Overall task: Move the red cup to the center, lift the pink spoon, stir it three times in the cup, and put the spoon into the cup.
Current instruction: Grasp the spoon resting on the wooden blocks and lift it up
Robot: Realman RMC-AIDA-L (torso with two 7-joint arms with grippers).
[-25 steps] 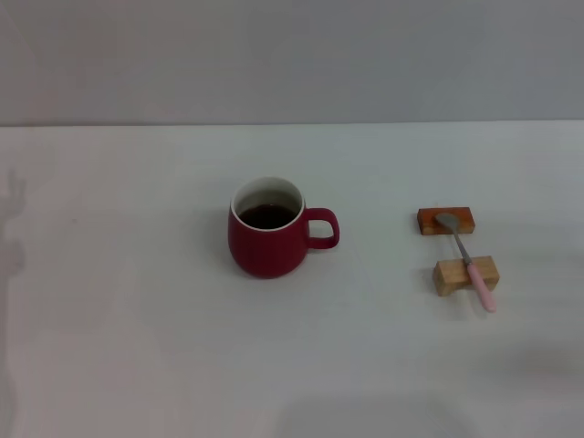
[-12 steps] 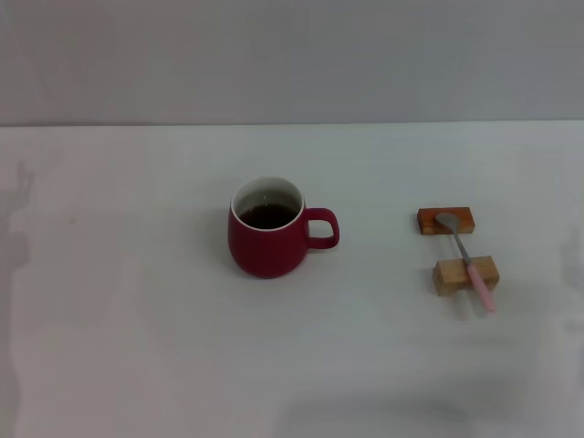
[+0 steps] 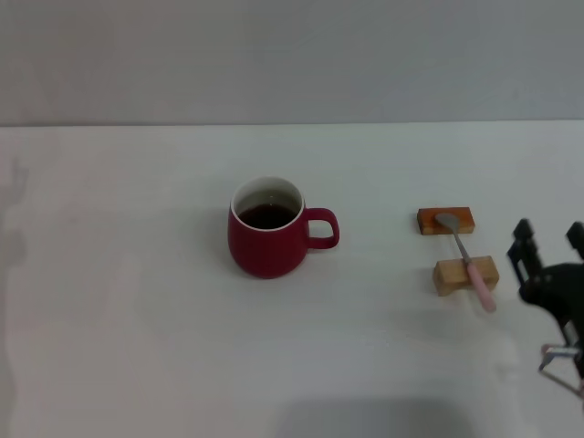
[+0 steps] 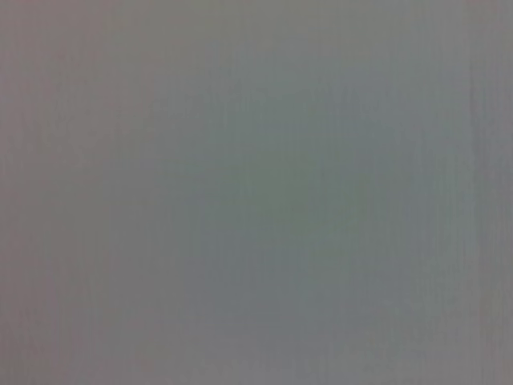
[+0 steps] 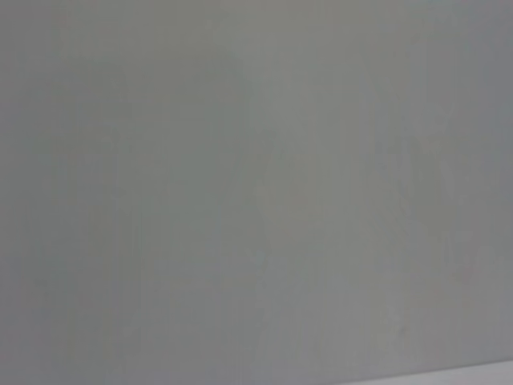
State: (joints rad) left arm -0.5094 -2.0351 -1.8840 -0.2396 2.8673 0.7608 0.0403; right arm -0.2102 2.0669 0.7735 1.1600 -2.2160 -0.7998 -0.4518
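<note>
While the earlier head frames show no arm at all, the right gripper (image 3: 548,239) is now in view at the right edge, just right of the spoon's handle end, fingers spread apart and holding nothing; black angular fingers, dark body, a bit of thin metal framework under it near the lower right corner. Left gripper is not visible in any view; both wrist views show only flat grey with no detail. Nothing else has shifted since half a second ago. Red cup (image 3: 268,229) sits upright a little left of centre on the table (image 3: 128,347), well apart from the spoon: rounded belly, glossy dark-red ceramic outside, white inside, dark liquid visible in it, loop handle pointing right. Pink spoon (image 3: 466,259) lies to the right of the cup, bridged across two small blocks: grey metal bowl resting on the far reddish-brown block (image 3: 446,220), slim grey neck spanning the gap, pale pink handle crossing the near light wooden block (image 3: 466,275) and overhanging its near right side. Spoon runs diagonally, bowl far and left, handle tip near and right. Both blocks are rectangular, matte, set one behind the other with a gap between. Table surface is plain white and smooth; grey wall behind it.
</note>
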